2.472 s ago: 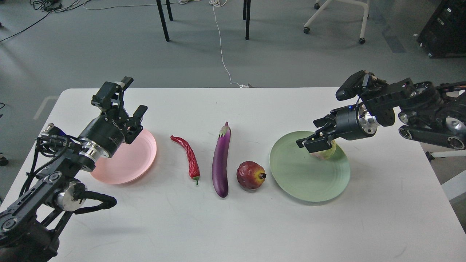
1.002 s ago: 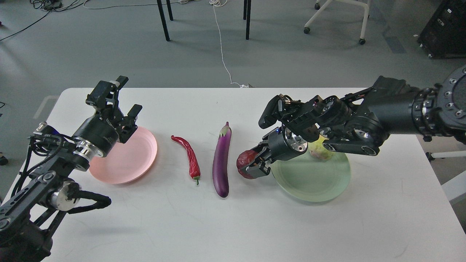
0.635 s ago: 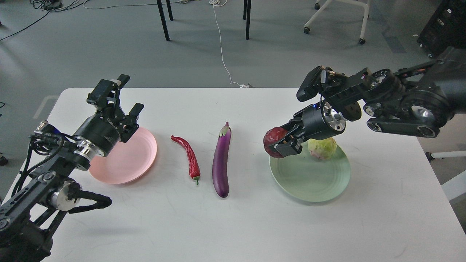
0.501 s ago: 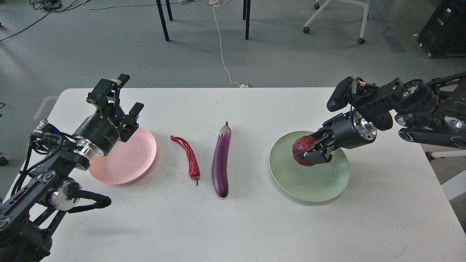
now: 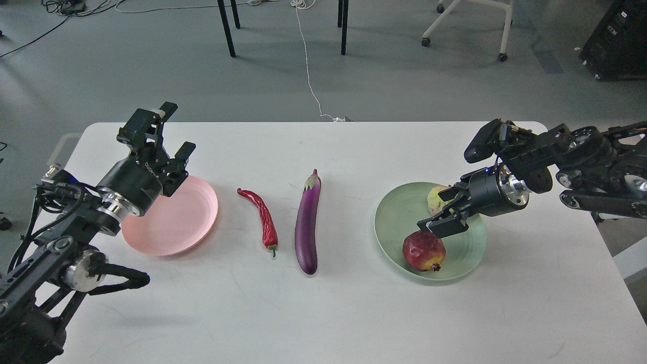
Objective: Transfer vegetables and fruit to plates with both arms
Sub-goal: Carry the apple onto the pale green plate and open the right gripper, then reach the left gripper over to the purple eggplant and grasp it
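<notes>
the right arm reaches in from the right edge, wrist bent down toward the pale green plate (image 5: 399, 222). the right gripper (image 5: 444, 216) hangs over that plate with its fingers spread and nothing between them, just above the pomegranate (image 5: 423, 251). the left arm angles up from the lower left corner; the left gripper (image 5: 163, 132) points up and away above the far rim of the pink plate (image 5: 182, 222), fingers parted and empty.

the pomegranate is dark red, glossy, its small crown facing the near edge; it sits on the near part of the green plate. the bumpy yellow-green fruit (image 5: 436, 197) lies on the plate's far side, partly hidden behind the right gripper. the red chili pepper (image 5: 262, 218) and the purple eggplant (image 5: 307, 223) lie side by side, apart, on the white table (image 5: 323, 313) between the two plates, the chili's stem pointing to the near edge, the eggplant's pointing away.

the table's near half is bare, and the pink plate holds nothing.
</notes>
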Tool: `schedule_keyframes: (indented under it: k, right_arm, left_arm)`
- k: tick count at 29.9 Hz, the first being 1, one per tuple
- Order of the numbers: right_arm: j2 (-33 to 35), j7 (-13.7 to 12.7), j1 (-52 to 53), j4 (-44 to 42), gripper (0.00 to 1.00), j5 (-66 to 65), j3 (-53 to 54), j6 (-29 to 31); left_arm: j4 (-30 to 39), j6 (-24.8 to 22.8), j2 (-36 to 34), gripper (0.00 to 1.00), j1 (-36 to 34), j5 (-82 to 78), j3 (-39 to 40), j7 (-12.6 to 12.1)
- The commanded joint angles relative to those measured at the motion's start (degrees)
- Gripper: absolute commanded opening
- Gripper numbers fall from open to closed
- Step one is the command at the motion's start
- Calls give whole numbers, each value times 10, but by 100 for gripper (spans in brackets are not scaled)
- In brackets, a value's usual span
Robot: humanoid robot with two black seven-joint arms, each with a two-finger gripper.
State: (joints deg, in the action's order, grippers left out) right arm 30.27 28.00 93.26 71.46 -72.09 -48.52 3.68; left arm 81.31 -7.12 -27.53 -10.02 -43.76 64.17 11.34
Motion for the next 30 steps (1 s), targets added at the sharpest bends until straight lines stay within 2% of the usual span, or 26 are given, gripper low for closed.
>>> schedule_keyframes:
  k: [1,5,11,15,19,21,24,26,28,30]
  right_arm:
    - [29,0,-4,3,97,44,67,-3]
    - [73,0,-63,5,97,205,157,-4]
    - [126,0,-269,4,97,467,380,0]
    - [130,0,-417,-1,97,564,532,2]
    - [131,0,-528,0,97,586,646,11]
    - [139,0,-560,-3,96,588,678,35]
    - [152,0,-602,-4,97,620,709,75]
    - [159,0,-616,-4,97,638,715,83]
    - [167,0,-623,-3,97,641,715,84]
    - [170,0,-628,-3,97,641,715,84]
  left_arm:
    - [0,-3,-6,99,-1,-1,0,5]
    - [0,-3,-10,99,-11,-12,1,8]
    - [12,-8,-15,99,-49,-121,-19,10]
    - [30,-14,-22,99,-97,-235,-101,3]
    - [33,-16,-31,99,-181,-388,-233,-5]
    - [32,-18,-31,99,-234,-436,-299,-27]
    - [24,-31,-26,99,-326,-456,-406,-112]
    - [6,-42,-9,99,-373,-458,-455,-153]
    - [-31,-48,27,99,-409,-463,-497,-176]
    - [-65,-55,52,99,-432,-463,-523,-185]
